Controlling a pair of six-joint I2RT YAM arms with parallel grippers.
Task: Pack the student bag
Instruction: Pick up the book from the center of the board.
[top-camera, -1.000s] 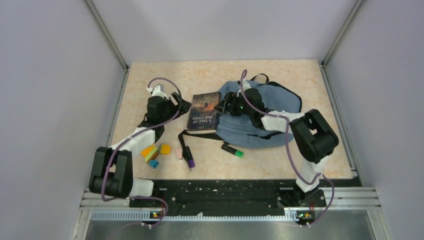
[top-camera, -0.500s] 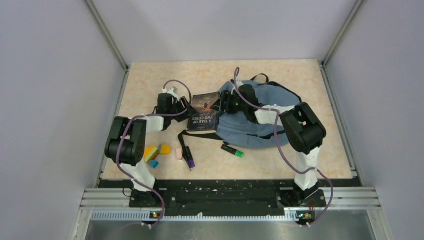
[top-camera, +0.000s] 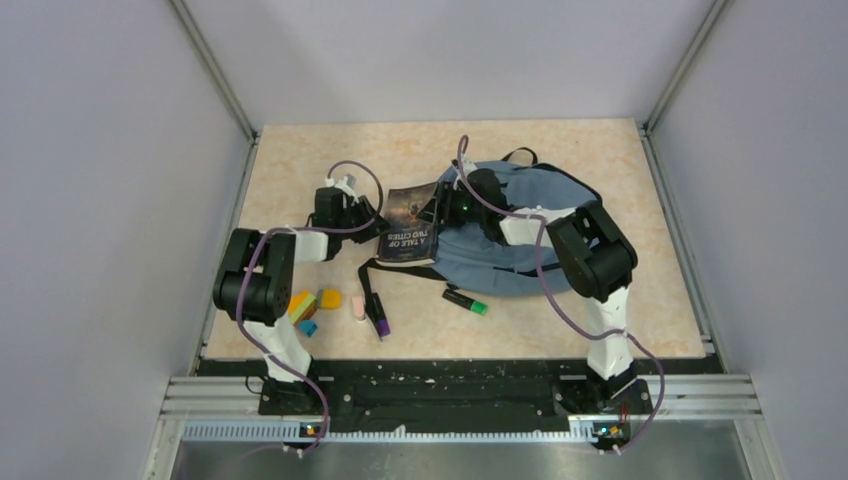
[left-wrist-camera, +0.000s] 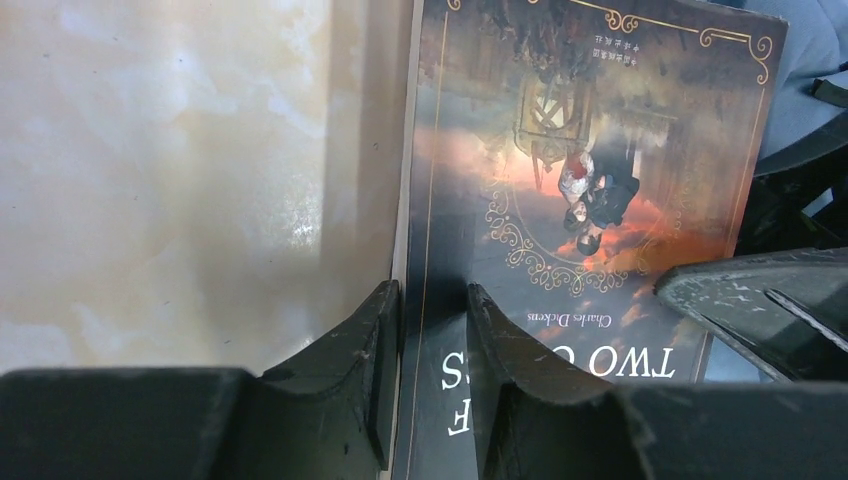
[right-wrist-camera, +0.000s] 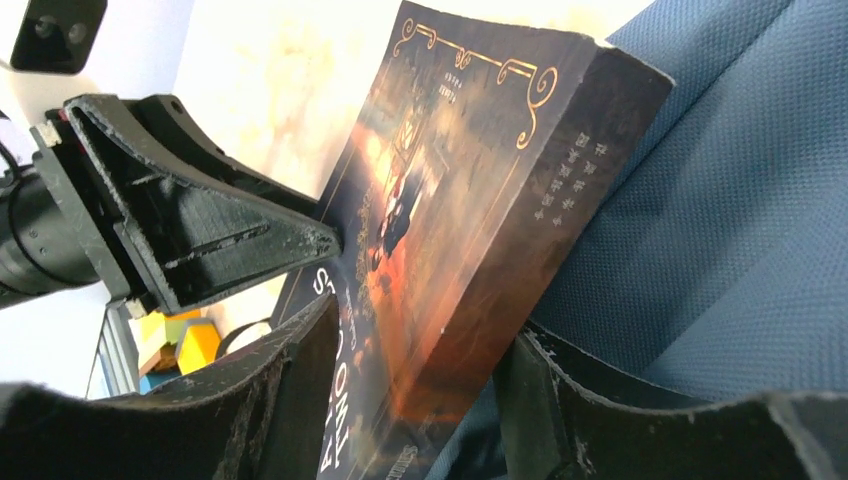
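1. We see the soft slate-blue fabric backpack (top-camera: 495, 268) lying flat on the beige marbled table (top-camera: 560, 140), right of centre. Its black straps trail off to the left and towards the far edge.
2. A dark paperback book with gold ornament and an orange sky on its cover (top-camera: 408, 228) lies at the backpack's left side. Its thick spine side is against the blue fabric, and it is outside the bag.
3. The left gripper (left-wrist-camera: 430, 295) meets the book's left long edge. Its jaws stand narrow, one finger (left-wrist-camera: 365, 370) on the table side of the edge and the other on the cover over the title lettering. We cannot tell whether they press the book.
4. The right gripper (right-wrist-camera: 420, 325) comes from the backpack side. Its jaws stand about halfway wide with the book's spine side between them, one finger (right-wrist-camera: 290, 400) at the cover and the other at the fabric. We cannot tell whether they clamp it.
5. The two grippers face each other across the book, near but apart.
6. A black strap (top-camera: 385, 268) runs along the table just below the book.
7. Nearer the arm bases lie a black highlighter with a green cap (top-camera: 465, 301), a black marker with a purple cap (top-camera: 378, 322), a small pink eraser (top-camera: 357, 306) and a cluster of orange, yellow and blue blocks (top-camera: 310, 305).
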